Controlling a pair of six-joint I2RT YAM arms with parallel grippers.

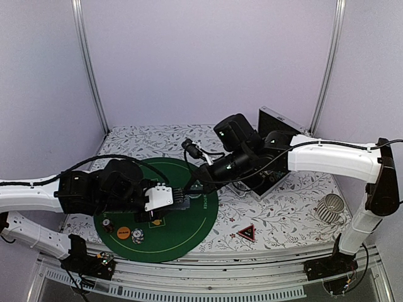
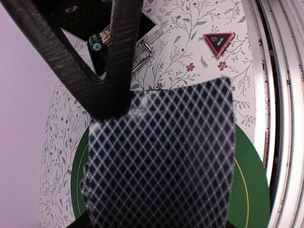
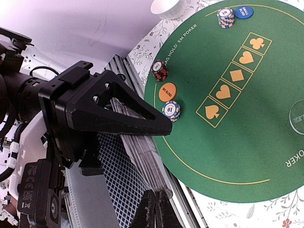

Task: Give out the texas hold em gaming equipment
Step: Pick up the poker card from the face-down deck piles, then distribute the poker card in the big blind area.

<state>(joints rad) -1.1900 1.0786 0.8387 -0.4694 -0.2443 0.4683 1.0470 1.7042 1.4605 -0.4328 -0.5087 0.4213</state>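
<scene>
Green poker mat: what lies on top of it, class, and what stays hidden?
Seen: three chip stacks, orange disc, blue disc, clear disc. Whatever lies beneath the held cards is hidden.

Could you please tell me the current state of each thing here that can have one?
left tool, half open by the deck of playing cards
right tool, shut, pinching the top card
deck of playing cards, held off the table
case, lid open
triangle token, flat on the floral cloth
orange disc, flat on the green mat

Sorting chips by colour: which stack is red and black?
The leftmost stack in the top view, left of the orange disc; the other two are blue-striped.
</scene>
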